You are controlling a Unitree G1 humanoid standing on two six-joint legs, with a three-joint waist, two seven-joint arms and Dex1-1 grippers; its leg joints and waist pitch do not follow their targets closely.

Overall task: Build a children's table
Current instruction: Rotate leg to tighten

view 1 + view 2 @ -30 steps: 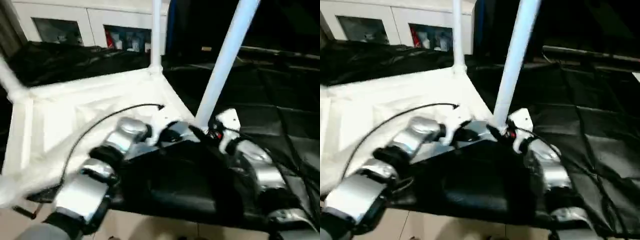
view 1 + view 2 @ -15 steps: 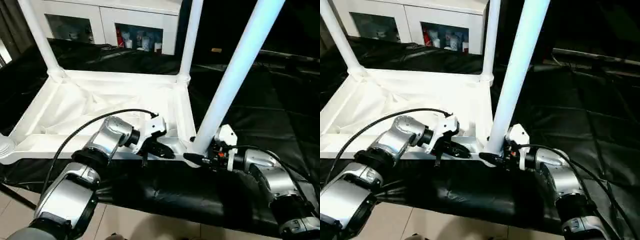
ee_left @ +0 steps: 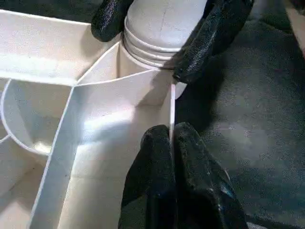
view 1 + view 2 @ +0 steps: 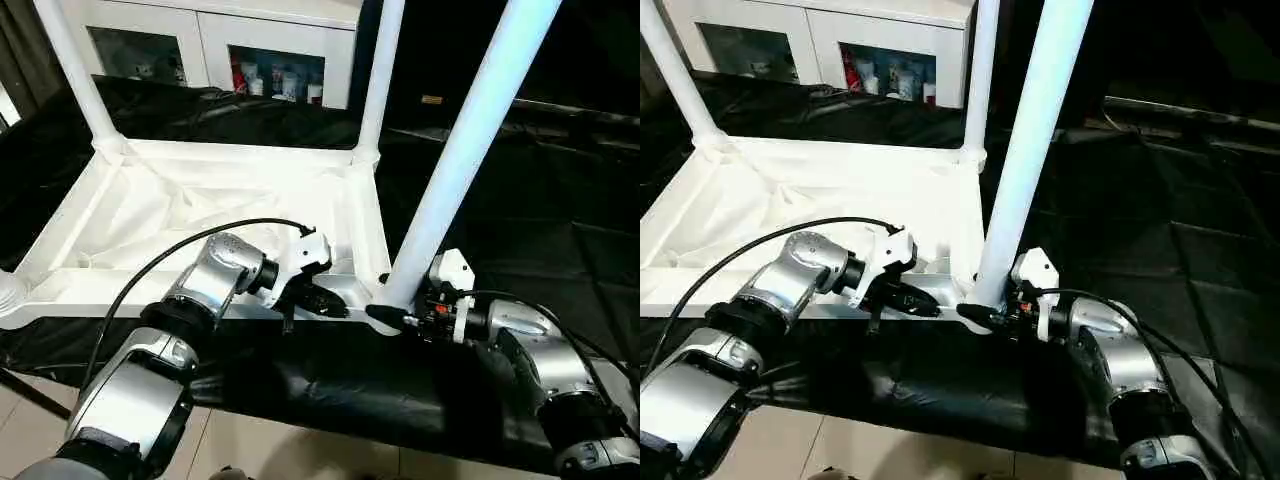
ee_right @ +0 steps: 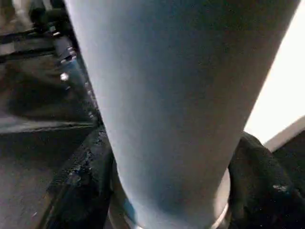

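Black cloth drapes the work table (image 4: pixel 520 230), where the white tabletop (image 4: pixel 200 215) lies upside down. At its near right corner, one leg (image 4: pixel 455 165) stands in its socket, the right gripper (image 4: pixel 392 312) clasping its base. Just beside, the left gripper (image 3: pixel 171 176) pinches the tabletop's rim.

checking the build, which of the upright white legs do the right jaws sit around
The near leg at the top's near right corner, closest to the camera; the right gripper straddles its base. The two far-corner legs stand untouched.
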